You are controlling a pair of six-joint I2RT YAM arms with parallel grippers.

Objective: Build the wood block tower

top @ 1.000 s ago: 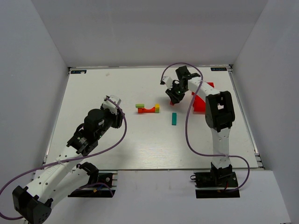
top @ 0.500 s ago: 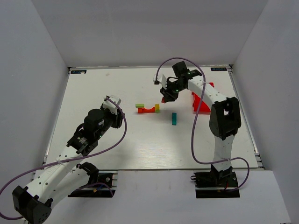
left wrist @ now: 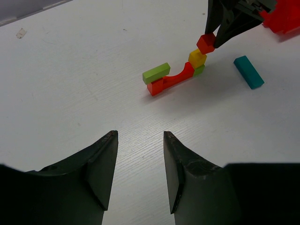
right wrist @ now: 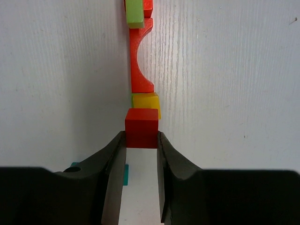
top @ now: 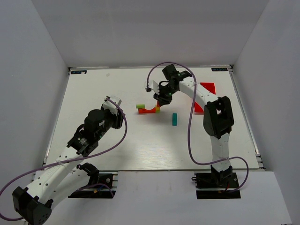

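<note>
Inside 3 pale walls [top: 140, 33], a white table [top: 140, 150] bears blocks [top: 149, 109].

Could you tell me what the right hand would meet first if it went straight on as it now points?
Most likely the yellow cube at the end of the red arch: the red cube gripped in the right hand hangs over it and would touch first, though depth is unclear.
</note>
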